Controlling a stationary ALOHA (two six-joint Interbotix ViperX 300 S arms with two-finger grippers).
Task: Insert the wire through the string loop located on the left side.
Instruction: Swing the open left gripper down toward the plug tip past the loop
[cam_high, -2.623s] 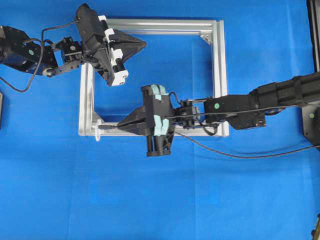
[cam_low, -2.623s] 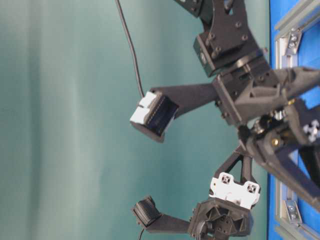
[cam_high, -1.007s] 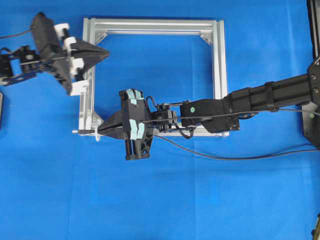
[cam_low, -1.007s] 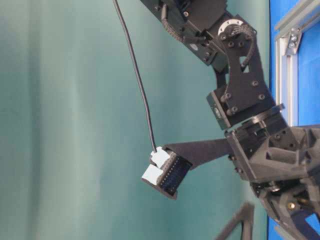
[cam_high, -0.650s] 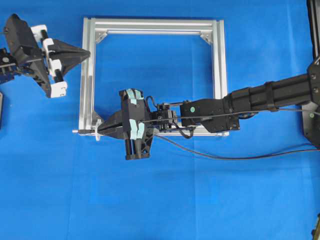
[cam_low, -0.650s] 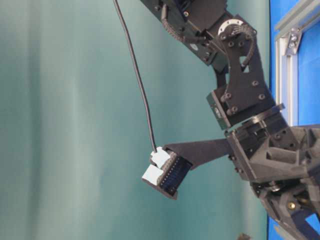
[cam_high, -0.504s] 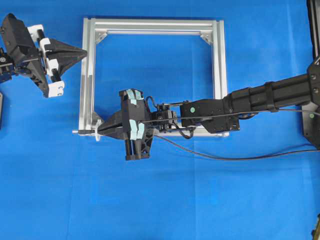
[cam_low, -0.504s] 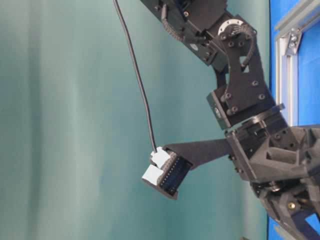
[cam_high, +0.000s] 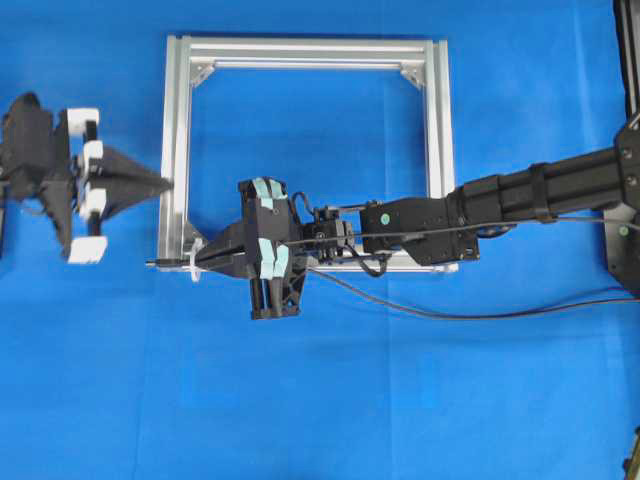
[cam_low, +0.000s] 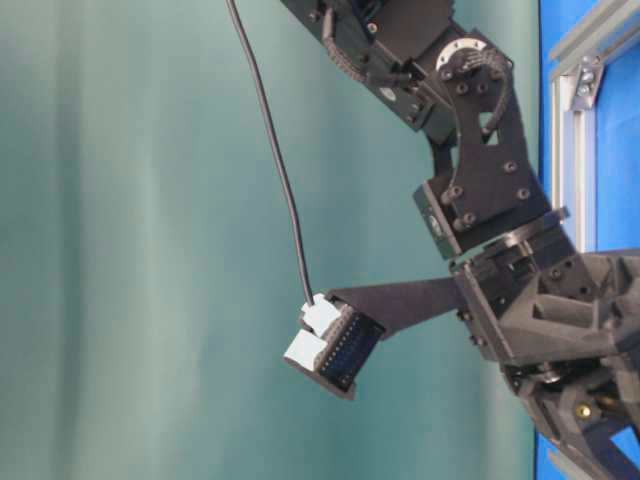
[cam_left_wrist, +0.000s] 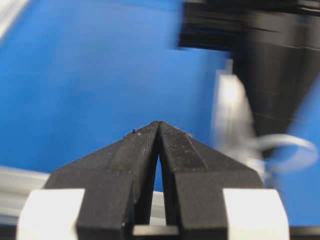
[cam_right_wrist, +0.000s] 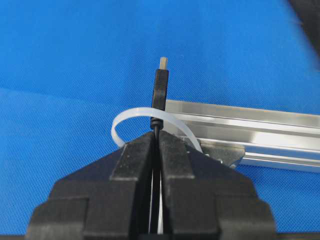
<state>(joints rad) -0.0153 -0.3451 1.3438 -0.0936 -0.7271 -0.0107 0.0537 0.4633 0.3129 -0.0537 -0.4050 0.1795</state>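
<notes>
My right gripper is shut on the wire just behind its plug, at the frame's lower left corner. The slim dark plug points out past the whitish string loop; it crosses the loop's band and its metallic tip lies beyond it. The rest of the wire trails right over the blue cloth. My left gripper is shut and empty, just left of the frame's left bar, above the loop. In the left wrist view the loop shows blurred at the right.
The silver aluminium frame lies flat on the blue cloth. The right arm stretches across the frame's bottom bar. The table-level view shows only the right arm's wrist and its camera beside the frame.
My left gripper has swung left and down, from over the frame's top left to just outside its left bar. The right gripper and the plug have held still for the last second.
</notes>
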